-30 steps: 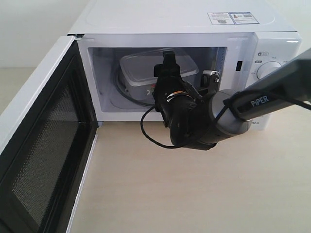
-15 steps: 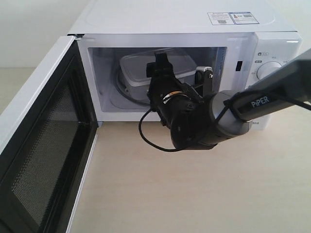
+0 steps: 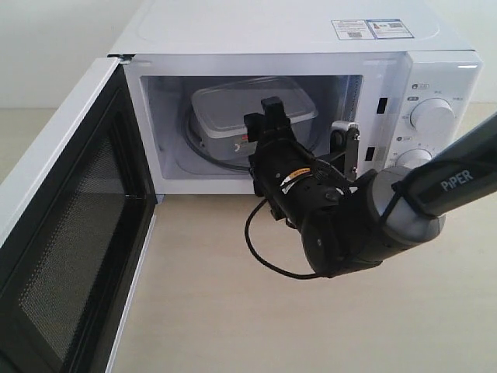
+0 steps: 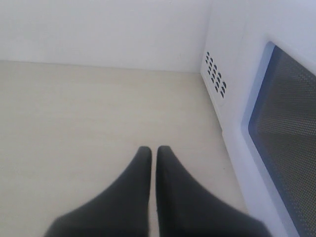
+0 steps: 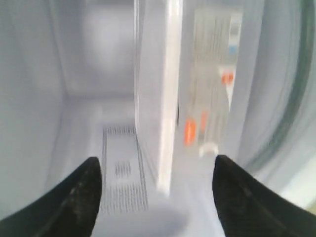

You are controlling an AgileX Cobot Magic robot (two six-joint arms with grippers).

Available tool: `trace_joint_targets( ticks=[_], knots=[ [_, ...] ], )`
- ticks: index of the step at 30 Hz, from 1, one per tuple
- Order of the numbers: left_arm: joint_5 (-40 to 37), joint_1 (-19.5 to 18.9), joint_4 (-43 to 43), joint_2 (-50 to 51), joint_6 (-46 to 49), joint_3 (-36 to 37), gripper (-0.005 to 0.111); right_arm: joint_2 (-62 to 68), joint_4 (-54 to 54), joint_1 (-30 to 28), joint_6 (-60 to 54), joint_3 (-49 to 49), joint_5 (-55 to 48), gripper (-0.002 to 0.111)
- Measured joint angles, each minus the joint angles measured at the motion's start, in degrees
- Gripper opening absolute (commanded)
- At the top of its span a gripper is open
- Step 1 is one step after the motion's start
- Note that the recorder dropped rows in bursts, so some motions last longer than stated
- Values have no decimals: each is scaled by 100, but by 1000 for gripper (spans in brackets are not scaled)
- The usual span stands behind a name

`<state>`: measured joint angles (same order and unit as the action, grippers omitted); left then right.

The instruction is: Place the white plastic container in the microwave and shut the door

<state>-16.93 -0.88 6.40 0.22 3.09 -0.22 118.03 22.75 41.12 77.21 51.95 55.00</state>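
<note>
The right tool [image 3: 308, 124], spread wide and empty, faces the white plastic container [image 3: 225, 113] inside the microwave [image 3: 272, 35].

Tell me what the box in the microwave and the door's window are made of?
The white plastic container looks like cloudy plastic: its walls let light through and the lid is smooth. The window in the door seems to be fine dark mesh, probably metal, judging by its tiny dot pattern. Whether a clear pane covers it, I cannot tell.
</note>
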Motion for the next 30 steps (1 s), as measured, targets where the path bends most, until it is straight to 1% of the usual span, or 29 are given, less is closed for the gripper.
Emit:
trace_joint_targets(
  ticks=[4,7,21,23,24,25,26,27,30],
  knots=[
    [0,0,0,0,0,0,4,-9,-825,0,77,-64,33,62],
    [0,0,0,0,0,0,4,-9,-1173,0,88,-77,56,62],
    [0,0,0,0,0,0,4,-9,-1680,0,96,-106,56,61],
    [0,0,0,0,0,0,4,-9,-1749,0,96,-106,56,50],
    [0,0,0,0,0,0,4,-9,-1780,0,96,-106,56,43],
    [0,0,0,0,0,0,4,-9,-1817,0,96,-106,56,29],
    [0,0,0,0,0,0,4,-9,-1827,0,96,-106,56,19],
    [0,0,0,0,0,0,4,-9,-1856,0,96,-106,56,0],
    [0,0,0,0,0,0,4,-9,-1906,0,96,-106,56,0]
  ],
)
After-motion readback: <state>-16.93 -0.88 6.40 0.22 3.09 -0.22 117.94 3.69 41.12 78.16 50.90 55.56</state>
